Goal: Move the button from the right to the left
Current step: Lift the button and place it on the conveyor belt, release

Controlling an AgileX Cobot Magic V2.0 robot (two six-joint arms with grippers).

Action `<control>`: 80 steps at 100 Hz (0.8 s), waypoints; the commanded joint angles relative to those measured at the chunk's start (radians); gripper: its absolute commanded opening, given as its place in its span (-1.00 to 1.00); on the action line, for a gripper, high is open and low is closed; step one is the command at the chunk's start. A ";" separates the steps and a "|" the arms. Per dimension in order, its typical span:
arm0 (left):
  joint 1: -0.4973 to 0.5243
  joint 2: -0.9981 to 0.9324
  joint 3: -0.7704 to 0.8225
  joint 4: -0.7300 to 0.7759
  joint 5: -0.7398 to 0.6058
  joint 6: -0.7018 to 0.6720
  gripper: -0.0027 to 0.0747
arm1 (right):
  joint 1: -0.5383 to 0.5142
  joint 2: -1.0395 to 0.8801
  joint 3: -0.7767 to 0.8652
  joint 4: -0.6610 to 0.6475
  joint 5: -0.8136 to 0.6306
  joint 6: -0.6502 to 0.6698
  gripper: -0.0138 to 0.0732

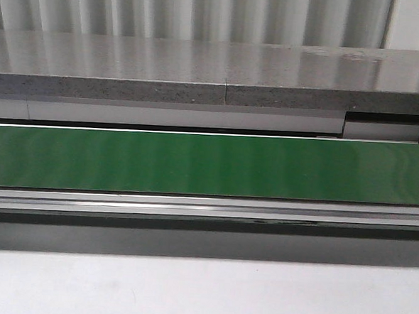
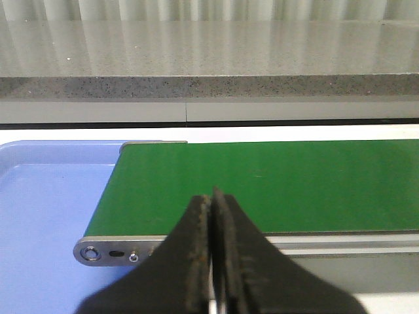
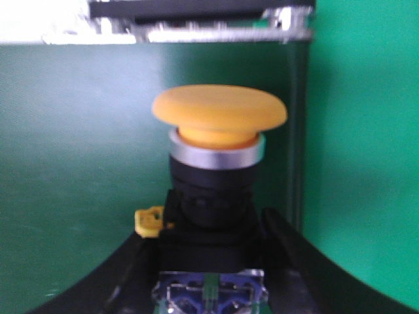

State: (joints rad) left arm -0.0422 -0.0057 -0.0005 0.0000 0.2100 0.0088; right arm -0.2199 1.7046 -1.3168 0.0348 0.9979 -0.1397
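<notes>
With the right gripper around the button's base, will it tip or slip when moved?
The button looks rigid. Its wide orange cap above a narrower black collar probably makes it top-heavy, so it may tip if set down carelessly. The right gripper flanks the blocky base, flat sides that likely resist slipping.

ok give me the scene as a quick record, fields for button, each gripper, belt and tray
button: orange-yellow cap, black collar, clear base, sits between the right gripper's fingers
right gripper: shut on the button, green belt behind it
left gripper: shut, holds nothing, over the near edge of the belt's end
belt: green conveyor belt, nothing on the stretch the front view shows
tray: blue tray at the belt's end, visible part holds nothing
front view: neither arm nor the button in view
</notes>
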 commanded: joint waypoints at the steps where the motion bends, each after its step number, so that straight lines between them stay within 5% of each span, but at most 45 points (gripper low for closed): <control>1: 0.001 -0.034 0.024 -0.007 -0.083 -0.009 -0.98 | -0.001 -0.030 0.002 -0.003 -0.047 -0.011 -0.25; 18: 0.001 -0.034 0.024 -0.007 -0.083 -0.009 -0.98 | -0.001 -0.007 0.010 -0.004 -0.071 -0.011 -0.19; 35: 0.001 -0.034 0.024 -0.007 -0.083 -0.009 -0.98 | -0.001 -0.002 0.010 0.007 -0.090 -0.015 0.50; 43: 0.001 -0.034 0.024 -0.007 -0.083 -0.009 -0.98 | -0.001 -0.012 0.010 0.010 -0.103 -0.015 0.64; 64: 0.001 -0.034 0.024 -0.007 -0.083 -0.009 -0.98 | -0.001 -0.093 0.010 0.036 -0.113 -0.015 0.41; 80: 0.001 -0.034 0.024 -0.007 -0.083 -0.009 -0.98 | 0.023 -0.179 0.011 0.053 -0.103 -0.015 -0.33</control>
State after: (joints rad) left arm -0.0422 -0.0057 -0.0005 0.0000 0.2100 0.0088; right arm -0.2101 1.6148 -1.2829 0.0698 0.9136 -0.1415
